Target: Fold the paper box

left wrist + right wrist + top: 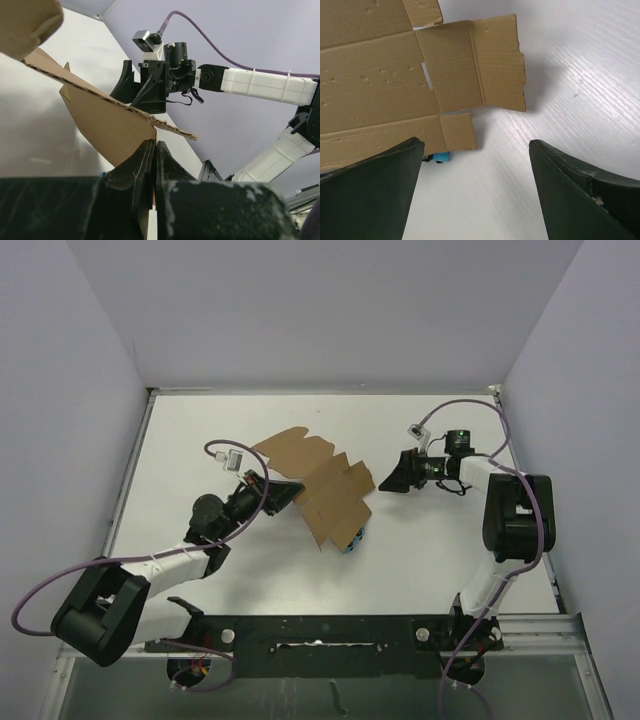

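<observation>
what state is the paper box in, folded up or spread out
Spread out, not folded: the paper box is an open sheet, flaps and slot showing, no walls closed. The left gripper is shut on its edge.

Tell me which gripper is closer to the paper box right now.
Left. The left gripper is shut on the paper box at its left side, touching it. The right gripper hangs open off the box's right side, not touching it.
</observation>
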{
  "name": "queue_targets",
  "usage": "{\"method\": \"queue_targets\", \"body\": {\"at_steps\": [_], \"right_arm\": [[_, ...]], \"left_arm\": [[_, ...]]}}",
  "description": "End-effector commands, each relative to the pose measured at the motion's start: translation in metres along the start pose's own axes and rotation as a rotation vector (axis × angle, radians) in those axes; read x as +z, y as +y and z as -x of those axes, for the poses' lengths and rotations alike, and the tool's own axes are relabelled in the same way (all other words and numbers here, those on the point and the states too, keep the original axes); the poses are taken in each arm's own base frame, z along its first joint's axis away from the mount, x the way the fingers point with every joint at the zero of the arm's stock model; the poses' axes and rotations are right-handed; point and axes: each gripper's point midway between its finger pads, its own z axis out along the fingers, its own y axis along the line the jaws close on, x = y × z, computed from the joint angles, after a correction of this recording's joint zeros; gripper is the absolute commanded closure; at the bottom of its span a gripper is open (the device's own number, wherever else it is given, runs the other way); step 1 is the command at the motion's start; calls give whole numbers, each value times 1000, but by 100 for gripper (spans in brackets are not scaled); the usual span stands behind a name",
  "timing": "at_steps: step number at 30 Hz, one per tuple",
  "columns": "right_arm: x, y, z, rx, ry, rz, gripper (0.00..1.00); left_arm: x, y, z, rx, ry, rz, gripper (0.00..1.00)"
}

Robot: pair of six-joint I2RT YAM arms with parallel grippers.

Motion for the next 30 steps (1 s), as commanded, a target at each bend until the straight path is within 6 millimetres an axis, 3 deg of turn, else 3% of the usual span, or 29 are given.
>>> {"method": "queue_targets", "body": {"at_steps": [1,8,14,26,30], "right_arm": [[4,8,23,-114,-32,-7,11],[28,-18,33,-73,-24,-13,15],[53,-26,34,-95,13,27,17],[68,-8,28,-81,25,187,31],[74,-1,25,-84,44,220,45]], "left_arm": [[-2,-19,11,44,-26,-64,100],[-2,-21,8,38,-8,-78,100],[-2,-16,3,41,9,-66,100],[-2,-9,-1,44,21,-48,100],[-2,-7,-1,43,21,-44,100]]}}
